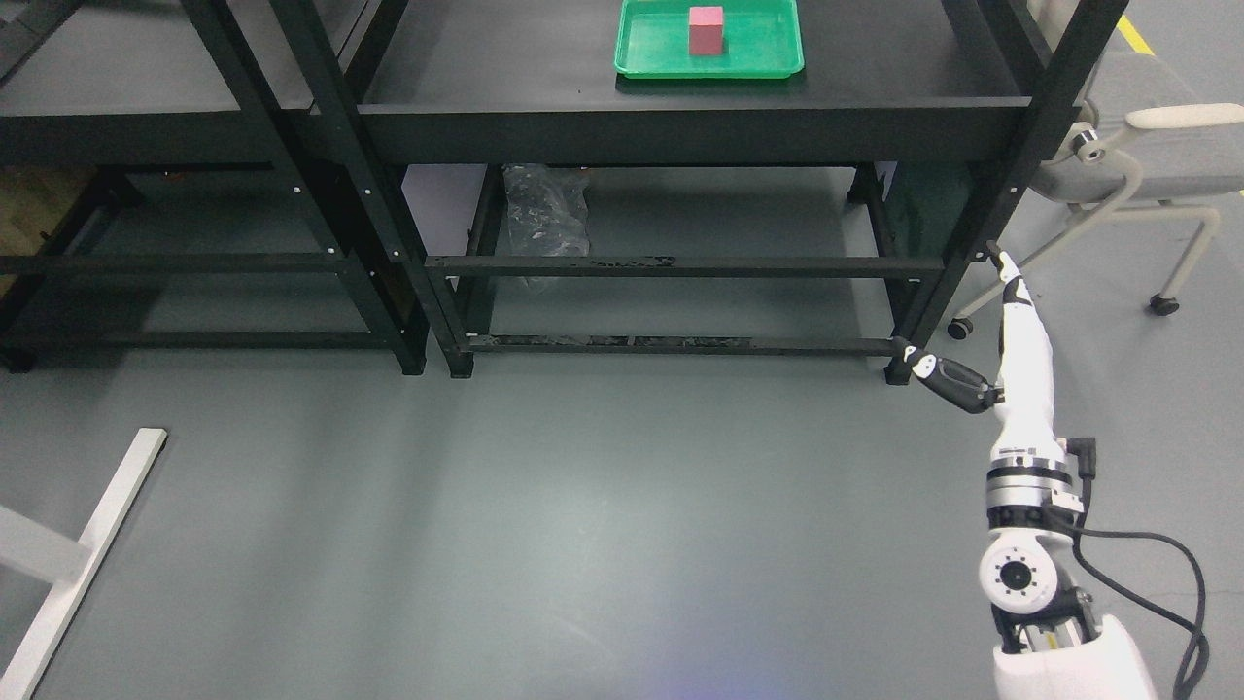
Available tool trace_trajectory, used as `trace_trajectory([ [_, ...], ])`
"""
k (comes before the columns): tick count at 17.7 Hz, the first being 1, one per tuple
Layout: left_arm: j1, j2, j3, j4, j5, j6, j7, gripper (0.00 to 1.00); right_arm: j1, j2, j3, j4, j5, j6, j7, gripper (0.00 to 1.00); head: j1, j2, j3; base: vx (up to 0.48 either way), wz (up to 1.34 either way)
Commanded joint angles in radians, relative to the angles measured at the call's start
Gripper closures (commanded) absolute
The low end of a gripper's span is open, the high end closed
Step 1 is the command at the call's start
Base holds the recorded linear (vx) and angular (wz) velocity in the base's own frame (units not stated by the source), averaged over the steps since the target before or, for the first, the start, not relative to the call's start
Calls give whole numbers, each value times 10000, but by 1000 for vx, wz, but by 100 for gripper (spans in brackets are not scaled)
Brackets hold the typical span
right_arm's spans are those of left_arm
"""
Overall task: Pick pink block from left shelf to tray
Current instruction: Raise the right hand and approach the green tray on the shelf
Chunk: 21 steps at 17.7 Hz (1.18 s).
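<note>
Just one pink block (pixel 706 29), one tray (pixel 641 60)

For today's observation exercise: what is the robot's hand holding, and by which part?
Nothing. The right hand is open and empty, low by the shelf leg; the pink block stands in the green tray.

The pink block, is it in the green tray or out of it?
In it: the pink block stands upright inside the green tray on the shelf.
</note>
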Motion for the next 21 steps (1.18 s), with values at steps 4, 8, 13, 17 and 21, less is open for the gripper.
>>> trace_trajectory([
  [4, 0, 175, 0, -174, 0, -3, 3, 0, -107, -597, 467, -177, 5693, 688, -16, 0, 0, 0, 0, 104, -69],
  [8, 0, 175, 0, -174, 0, -3, 3, 0, -598, -123, 360, -177, 4621, -292, -765, 0, 0, 0, 0, 131, 28],
  [13, 0, 175, 0, -174, 0, -3, 3, 0, -1272, -136, 344, -177, 4618, -310, -1887, 0, 0, 0, 0, 152, 59],
  [17, 0, 175, 0, -174, 0, -3, 3, 0, -1611, -121, 329, -177, 4618, -310, -2072, 0, 0, 0, 0, 158, 76],
  [21, 0, 175, 0, -174, 0, -3, 3, 0, -1626, -45, 329, -177, 4573, -310, -2072, 0, 0, 0, 0, 187, 72],
])
